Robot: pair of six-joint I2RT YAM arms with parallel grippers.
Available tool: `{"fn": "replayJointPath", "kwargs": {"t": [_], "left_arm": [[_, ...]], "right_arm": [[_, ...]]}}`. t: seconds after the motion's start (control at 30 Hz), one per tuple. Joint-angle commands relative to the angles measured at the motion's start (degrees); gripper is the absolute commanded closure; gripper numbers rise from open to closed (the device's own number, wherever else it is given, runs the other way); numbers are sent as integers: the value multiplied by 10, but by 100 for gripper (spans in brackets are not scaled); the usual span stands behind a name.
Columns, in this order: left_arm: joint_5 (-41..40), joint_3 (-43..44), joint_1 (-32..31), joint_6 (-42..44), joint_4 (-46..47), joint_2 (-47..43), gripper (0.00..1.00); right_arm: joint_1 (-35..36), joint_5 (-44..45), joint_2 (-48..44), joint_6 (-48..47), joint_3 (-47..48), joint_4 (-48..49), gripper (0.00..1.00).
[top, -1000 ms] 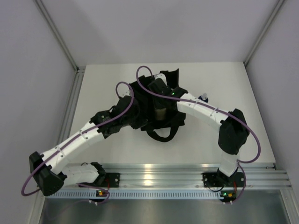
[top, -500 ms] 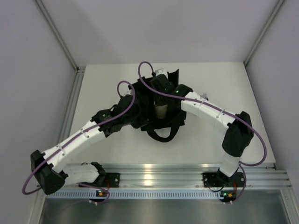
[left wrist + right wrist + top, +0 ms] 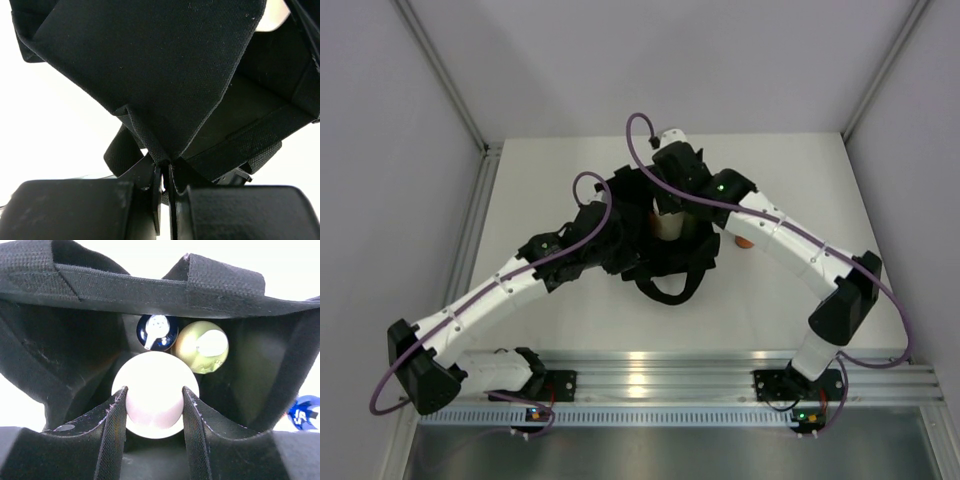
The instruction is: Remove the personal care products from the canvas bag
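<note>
Cream-white plastic fills the middle of the right wrist view: the cream-white cylinder (image 3: 155, 370) is being lifted off the floor of the canvas bag (image 3: 60, 340) and is clasped on both sides by the right gripper (image 3: 154, 390), whose fingers are closed against it. The lift is best continued straight up through the bag's mouth, with the grip kept firm so that the smooth cylinder is not let slip, and the fabric rim and handles should be cleared before any sideways move. Just behind the cylinder, two more products are seen in the bag: a blue-capped bottle (image 3: 157, 332) and, touching it, a yellow-green bottle (image 3: 202, 346). A fold of the bag's wall is pinched by the fully closed left gripper (image 3: 164, 172), which should be held steady. An orange bottle (image 3: 744, 240) lies outside on the table (image 3: 780, 170).
</note>
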Motion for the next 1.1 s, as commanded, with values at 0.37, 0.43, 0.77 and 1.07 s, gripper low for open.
{"fn": "replayJointPath", "kwargs": {"t": [0.37, 0.43, 0.77, 1.07], "left_arm": [[20, 14, -4, -6, -3, 7, 100], [19, 13, -4, -7, -2, 6, 100], [17, 15, -4, -5, -2, 10, 100], [25, 21, -4, -2, -2, 15, 100]], "right_arm": [[14, -19, -95, -61, 82, 15, 100], [15, -28, -103, -63, 88, 15, 100], [16, -53, -131, -71, 130, 15, 100], [17, -64, -143, -78, 192, 3, 100]]}}
